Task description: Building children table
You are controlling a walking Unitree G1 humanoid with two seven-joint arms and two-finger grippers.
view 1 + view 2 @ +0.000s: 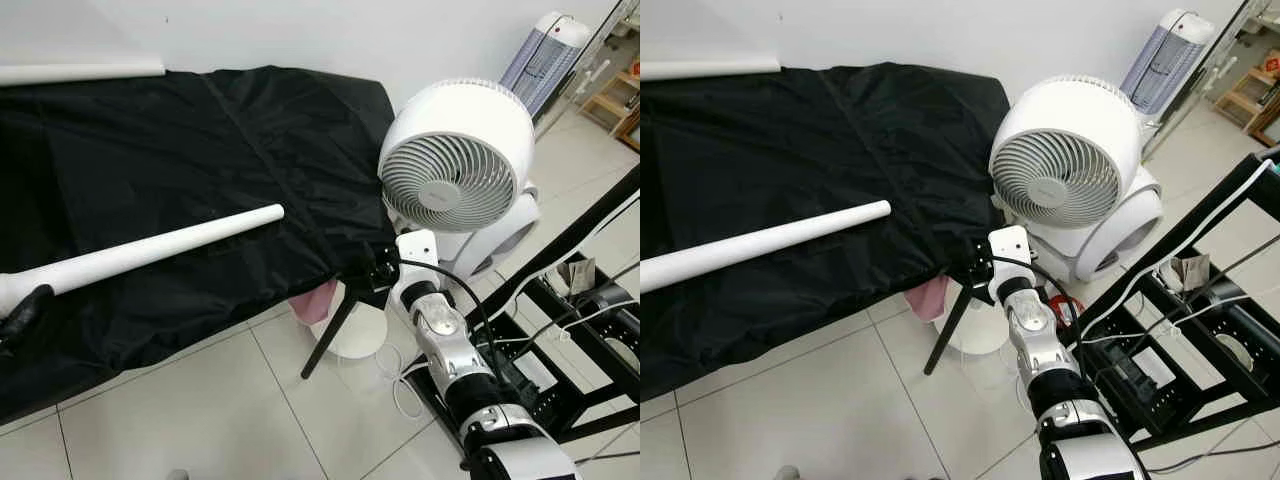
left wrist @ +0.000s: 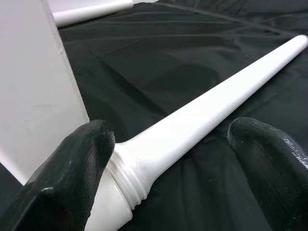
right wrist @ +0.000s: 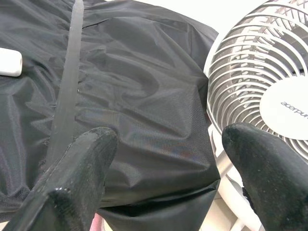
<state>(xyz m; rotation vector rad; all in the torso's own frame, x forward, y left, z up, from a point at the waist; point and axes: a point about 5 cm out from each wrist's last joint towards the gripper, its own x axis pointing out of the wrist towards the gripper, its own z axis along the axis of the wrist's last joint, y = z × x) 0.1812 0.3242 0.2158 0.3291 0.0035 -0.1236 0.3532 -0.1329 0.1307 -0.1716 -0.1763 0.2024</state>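
The white fan (image 3: 269,96) at right reads "acerpure", its last letters cut off. The table leg (image 1: 150,248) lies at left on the black-draped worktop (image 1: 200,130), its threaded end between the left tool's (image 2: 168,163) spread fingers, contact unclear. The right tool (image 3: 168,163) gapes empty by the cloth's corner.

A black cloth (image 1: 200,180) hides whatever carries my table leg (image 1: 150,250). The leg's thick threaded end runs off the left edge, and so does most of my left gripper (image 1: 22,318). A pink thing (image 1: 315,300) under the cloth's near right corner is mostly covered.
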